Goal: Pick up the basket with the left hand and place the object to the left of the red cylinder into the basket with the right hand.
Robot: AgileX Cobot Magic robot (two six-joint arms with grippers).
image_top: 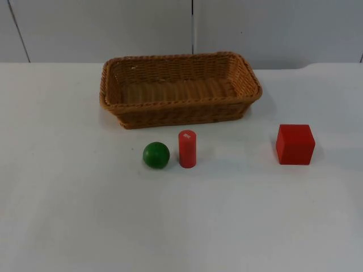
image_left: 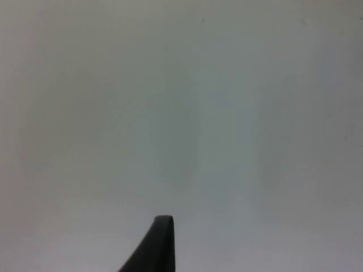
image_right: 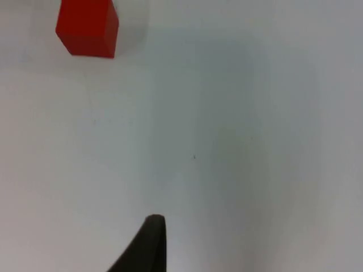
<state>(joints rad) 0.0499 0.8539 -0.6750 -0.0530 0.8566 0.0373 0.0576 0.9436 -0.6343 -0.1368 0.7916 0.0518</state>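
Note:
A brown wicker basket [image_top: 181, 112] stands with nothing in it at the back middle of the table. In front of it a red cylinder [image_top: 188, 149] stands upright. A green ball [image_top: 156, 154] rests just to the cylinder's left, a small gap apart. My left gripper [image_left: 161, 243] hangs over bare white table, away from the objects. My right gripper [image_right: 148, 243] is over the table with a red cube [image_right: 87, 28] some way ahead of it. Neither gripper holds anything that I can see.
The red cube [image_top: 295, 144] sits on the right side of the table, well apart from the cylinder. The white table top [image_top: 68, 215] stretches wide at the front and left. A grey partition wall [image_top: 113, 28] closes the back.

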